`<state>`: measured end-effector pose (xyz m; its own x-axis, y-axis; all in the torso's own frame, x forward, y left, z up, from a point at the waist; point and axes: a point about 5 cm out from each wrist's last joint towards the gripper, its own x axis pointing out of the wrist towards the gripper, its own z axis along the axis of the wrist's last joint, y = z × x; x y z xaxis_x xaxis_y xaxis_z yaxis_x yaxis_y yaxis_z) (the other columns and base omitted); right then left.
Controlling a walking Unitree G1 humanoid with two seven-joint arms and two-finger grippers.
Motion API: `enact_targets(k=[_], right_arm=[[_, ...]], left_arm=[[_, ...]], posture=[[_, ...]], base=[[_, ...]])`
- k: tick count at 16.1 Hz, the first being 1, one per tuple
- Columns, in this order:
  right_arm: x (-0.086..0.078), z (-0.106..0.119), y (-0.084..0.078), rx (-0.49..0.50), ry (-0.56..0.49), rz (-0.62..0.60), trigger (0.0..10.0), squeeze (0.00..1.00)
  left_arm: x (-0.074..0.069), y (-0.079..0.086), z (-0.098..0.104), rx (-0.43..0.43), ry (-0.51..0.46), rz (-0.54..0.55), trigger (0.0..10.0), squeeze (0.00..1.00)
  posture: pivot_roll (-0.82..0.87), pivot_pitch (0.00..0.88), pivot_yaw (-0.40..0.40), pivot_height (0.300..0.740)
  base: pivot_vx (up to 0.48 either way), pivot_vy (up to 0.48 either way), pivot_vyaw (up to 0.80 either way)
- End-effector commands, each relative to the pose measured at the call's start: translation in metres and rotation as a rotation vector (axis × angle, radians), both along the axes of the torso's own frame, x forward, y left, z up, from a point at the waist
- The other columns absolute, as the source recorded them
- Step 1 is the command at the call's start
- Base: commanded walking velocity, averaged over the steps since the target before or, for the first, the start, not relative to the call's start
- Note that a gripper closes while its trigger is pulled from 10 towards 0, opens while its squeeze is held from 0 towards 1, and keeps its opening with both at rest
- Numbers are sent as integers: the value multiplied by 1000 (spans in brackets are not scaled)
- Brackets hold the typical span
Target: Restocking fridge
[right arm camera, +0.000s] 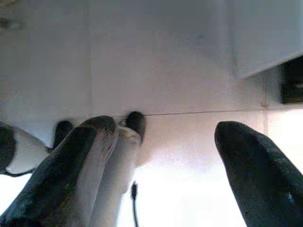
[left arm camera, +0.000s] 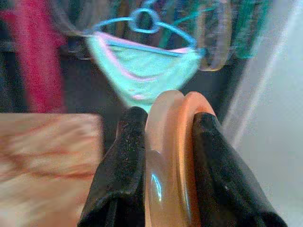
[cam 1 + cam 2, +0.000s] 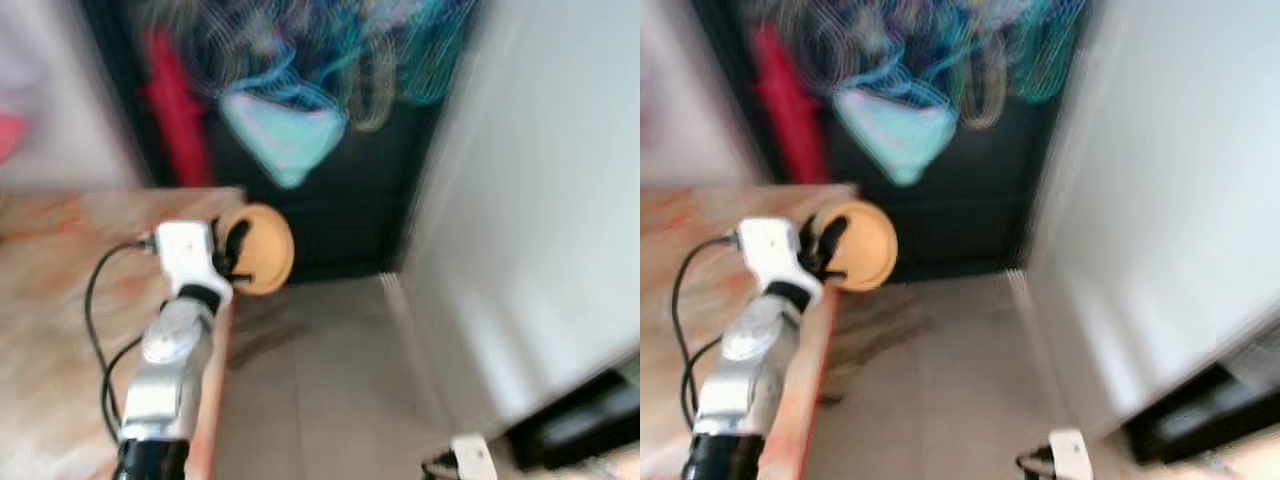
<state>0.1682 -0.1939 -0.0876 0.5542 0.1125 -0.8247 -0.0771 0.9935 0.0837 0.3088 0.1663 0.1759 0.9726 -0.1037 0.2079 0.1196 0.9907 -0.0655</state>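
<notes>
Head views blurred by motion; detail is limited.

Left gripper (image 3: pixel 238 252), centre-left of the frame, at the end of the silver arm, holds a round, flat, orange-tan disc-shaped item (image 3: pixel 262 248), possibly a lidded container or a wrapped food round; what it is cannot be told. In the left wrist view the two black fingers (image 2: pixel 124 161) are closed narrow on the item's (image 2: pixel 173 156) edge, one on each flat face, so it stands on edge between them. It appears there as two stacked layers, a pale translucent one and a deeper orange one, with a glossy highlight.

The item hangs just past the corner of the pale marble-patterned table (image 3: pixel 60 300), which fills the lower left, above grey floor tiles (image 3: pixel 320 400). A dark opening (image 3: pixel 340 220) lies beyond, in the upper centre, with a teal garment on a blue hanger (image 2: pixel 147 61) and a red shape (image 3: pixel 175 105) at upper left. A white panel (image 3: pixel 540 200) fills the right side, perhaps a fridge or cabinet face; cannot tell.

Right gripper (image 1: pixel 165 156) hangs low over pale floor, fingers spread wide and empty.

Handling, as judged: light, stiff and smooth, likely slippery on the glossy faces. An edge pinch could let it pivot; a hold nearer the centre of both faces seems safer. If it is two parts, they might slide apart.

No brand, label or writing readable.
</notes>
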Motion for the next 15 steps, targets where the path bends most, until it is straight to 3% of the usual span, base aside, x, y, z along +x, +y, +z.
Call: enact_targets(k=[1, 12, 15], right_arm=[[-5, -2, -1, 0, 18, -11, 10000, 0], [-5, -2, 0, 3, 17, -16, 10000, 0], [-5, -2, 0, 4, 16, -15, 10000, 0]], left_arm=[[-1, 2, 4, 8, -15, 4, 10000, 0], [-1, 4, -10, 17, 32, 4, 10000, 0], [0, 11, -24, 61, 92, 32, 10000, 0]], posture=[[-42, 89, -29, 740], [-41, 92, -27, 740], [-39, 90, -25, 740]], base=[[0, 0, -788], [0, 0, -788], [0, 0, -788]])
